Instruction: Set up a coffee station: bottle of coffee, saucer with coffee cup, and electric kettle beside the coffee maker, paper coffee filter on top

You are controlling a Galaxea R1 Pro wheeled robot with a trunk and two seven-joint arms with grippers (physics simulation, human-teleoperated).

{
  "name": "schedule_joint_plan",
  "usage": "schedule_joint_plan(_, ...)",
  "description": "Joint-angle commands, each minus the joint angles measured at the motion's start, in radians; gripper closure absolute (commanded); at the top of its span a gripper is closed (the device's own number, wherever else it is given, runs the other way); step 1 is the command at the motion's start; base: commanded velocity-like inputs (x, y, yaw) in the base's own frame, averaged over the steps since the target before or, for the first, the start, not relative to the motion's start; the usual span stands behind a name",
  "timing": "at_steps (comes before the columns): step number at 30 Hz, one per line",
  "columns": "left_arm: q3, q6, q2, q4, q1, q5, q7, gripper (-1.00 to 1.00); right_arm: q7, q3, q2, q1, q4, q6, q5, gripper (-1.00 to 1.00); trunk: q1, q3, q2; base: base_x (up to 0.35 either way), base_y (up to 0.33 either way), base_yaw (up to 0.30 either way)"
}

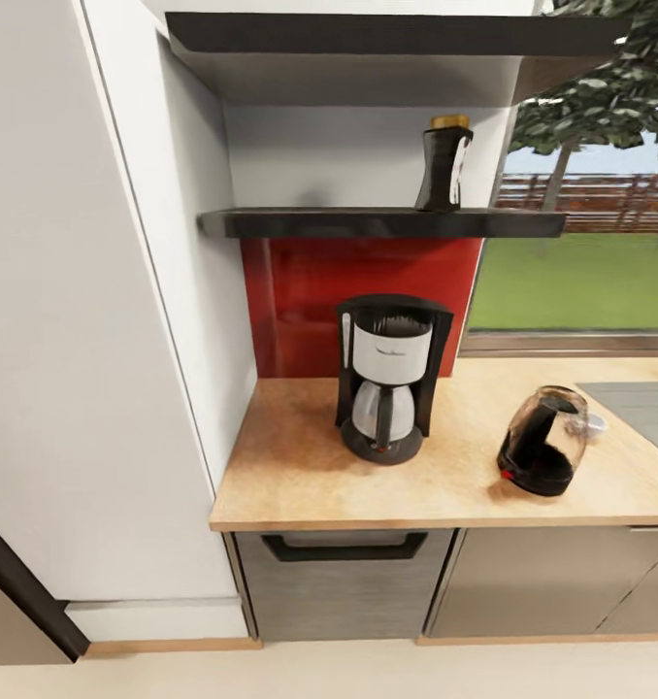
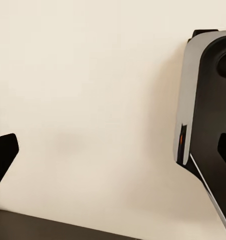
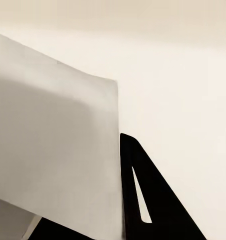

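The coffee maker (image 1: 387, 379) stands upright on the countertop (image 1: 290, 466) in front of a red backsplash. To its right on the countertop, the electric kettle (image 1: 542, 442) stands upright. The bottle of coffee (image 1: 445, 165), dark with a yellow lid, stands on the right part of the kitchen shelf (image 1: 368, 223). A small white thing (image 1: 597, 423) peeks out behind the kettle; I cannot tell what it is. A black finger tip (image 2: 2, 155) shows in the left wrist view over pale floor. A black wedge (image 3: 153, 200) shows in the right wrist view beside a white panel.
A tall white cabinet wall (image 1: 86, 340) stands left of the counter. A grey inset panel (image 1: 640, 403) lies in the countertop at the right. A drawer with a black handle (image 1: 344, 549) sits below the coffee maker. A window (image 1: 581, 252) opens behind the kettle.
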Motion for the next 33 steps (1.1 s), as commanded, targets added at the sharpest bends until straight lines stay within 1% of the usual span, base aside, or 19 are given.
schedule_joint_plan(1,0.006,-0.002,0.0,-0.001,0.001,-0.006,0.001,-1.0,-0.004,0.009,0.0,0.0,-0.002,0.005,-0.011,1.0,0.001,-0.002,-0.002,0.155,0.148,-0.001)
schedule_joint_plan(6,0.006,-0.002,0.001,0.0,0.001,-0.008,0.001,-1.0,-0.003,0.008,0.0,-0.001,-0.002,0.003,-0.011,1.0,0.001,-0.002,-0.002,0.127,0.115,0.0)
schedule_joint_plan(14,0.006,0.002,0.006,0.002,0.001,-0.012,-0.001,-1.0,-0.002,0.004,0.001,-0.001,-0.002,0.006,-0.015,1.0,0.001,-0.002,-0.002,0.02,0.018,-0.013)
schedule_joint_plan(19,0.006,0.003,0.006,0.004,0.001,-0.013,-0.001,-1.0,-0.001,0.003,0.002,-0.001,-0.003,0.007,-0.015,1.0,0.001,-0.002,-0.002,0.001,0.007,-0.188)
schedule_joint_plan(22,0.006,0.004,0.006,0.004,0.001,-0.013,-0.001,-1.0,-0.001,0.003,0.002,0.0,-0.004,0.007,-0.015,1.0,0.001,-0.002,-0.002,0.0,0.132,-0.249)
schedule_joint_plan(24,0.006,0.018,0.006,0.005,0.001,-0.013,0.0,-1.0,-0.001,0.003,0.002,-0.001,-0.004,0.007,-0.015,1.0,0.001,-0.002,-0.002,0.0,0.231,-0.258)
schedule_joint_plan(28,0.006,0.094,0.007,0.005,0.002,-0.013,0.001,-1.0,-0.001,0.003,0.004,-0.001,-0.004,0.007,-0.015,1.0,0.001,-0.002,-0.002,0.0,0.281,-0.249)
schedule_joint_plan(33,0.006,0.134,0.013,0.007,0.003,-0.013,0.01,-1.0,-0.002,0.003,0.005,-0.001,-0.004,0.007,-0.015,1.0,0.001,-0.002,-0.002,0.0,0.294,-0.085)
